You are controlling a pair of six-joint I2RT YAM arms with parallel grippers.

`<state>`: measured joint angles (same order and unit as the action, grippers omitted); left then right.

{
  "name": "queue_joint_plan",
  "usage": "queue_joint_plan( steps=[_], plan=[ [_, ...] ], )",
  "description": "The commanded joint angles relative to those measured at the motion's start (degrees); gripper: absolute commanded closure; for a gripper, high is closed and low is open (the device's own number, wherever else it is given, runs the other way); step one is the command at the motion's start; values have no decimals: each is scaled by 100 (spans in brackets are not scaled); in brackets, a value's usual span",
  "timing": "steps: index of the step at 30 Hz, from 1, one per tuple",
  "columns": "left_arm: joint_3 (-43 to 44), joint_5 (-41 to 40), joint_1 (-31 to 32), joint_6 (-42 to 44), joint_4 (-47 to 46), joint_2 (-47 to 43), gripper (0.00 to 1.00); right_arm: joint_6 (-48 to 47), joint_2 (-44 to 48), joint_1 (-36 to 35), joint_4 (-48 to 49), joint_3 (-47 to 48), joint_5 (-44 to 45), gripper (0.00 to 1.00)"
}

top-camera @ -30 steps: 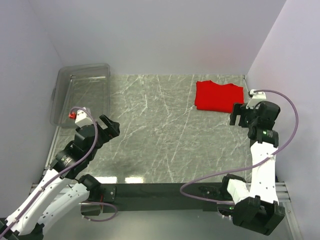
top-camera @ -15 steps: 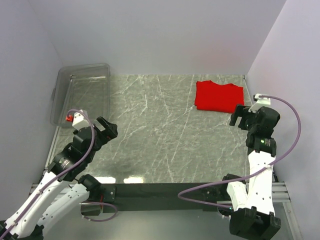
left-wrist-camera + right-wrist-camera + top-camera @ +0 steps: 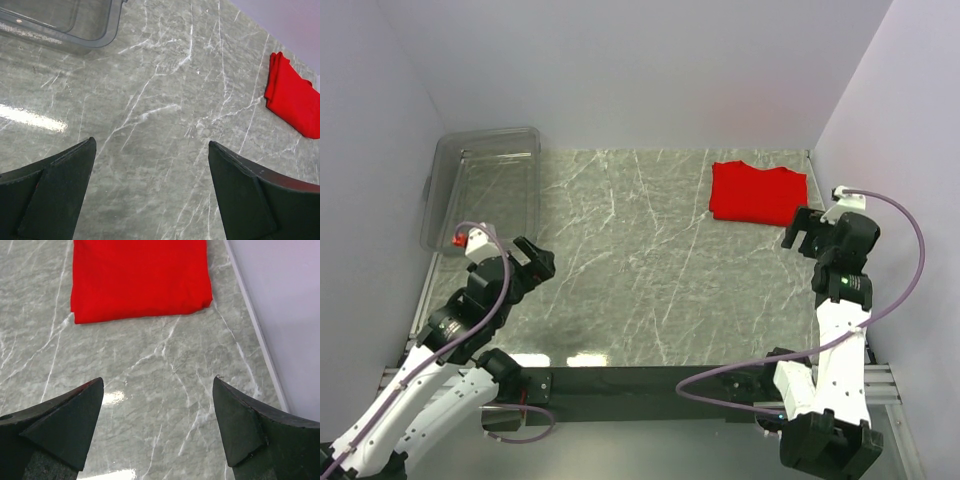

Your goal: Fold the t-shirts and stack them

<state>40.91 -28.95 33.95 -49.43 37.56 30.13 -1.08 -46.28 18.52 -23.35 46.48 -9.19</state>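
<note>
Top external view, as from behind the two arms: one clear plastic bin [image 3: 485,185] sits in the table's [image 3: 650,270] far left corner, its long side running along the left edge. The grey marbling shows straight through the bin's floor. One red t-shirt [image 3: 758,193] lies in the far right corner, folded into a flat, rough rectangle. Its right side is close to the table's right edge and the white wall [image 3: 900,120] that rises there.

Between bin and t-shirt stretches the broad marbled middle of the table, with walls closing off the left, far and right edges.

Two arms, two tools. The left tool [image 3: 532,262] hangs near the left edge, just on the near side of the bin and touching nothing. In the left wrist view its fingers are spread wide over the stone, with the bin's corner [image 3: 60,25] at upper left and the t-shirt [image 3: 295,102] far off at the right. The right tool [image 3: 802,230] hovers by the right edge, near the t-shirt's near right corner but apart from it. The right wrist view shows that tool [image 3: 158,379] also spread wide, gripping nothing, with the t-shirt [image 3: 140,277] lying beyond the fingertips.
</note>
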Motion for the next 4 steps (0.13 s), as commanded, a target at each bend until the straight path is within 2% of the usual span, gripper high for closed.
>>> queue_joint_plan(
  steps=[1, 4],
  plan=[
    [-39, -41, -12, -49, -161, -51, 0, 99, -56, 11, 261, 2, 233, 5],
    [-47, -58, -12, -14, -188, -42, 0, 99, -83, 11, 358, -25, 304, 5]
  ],
)
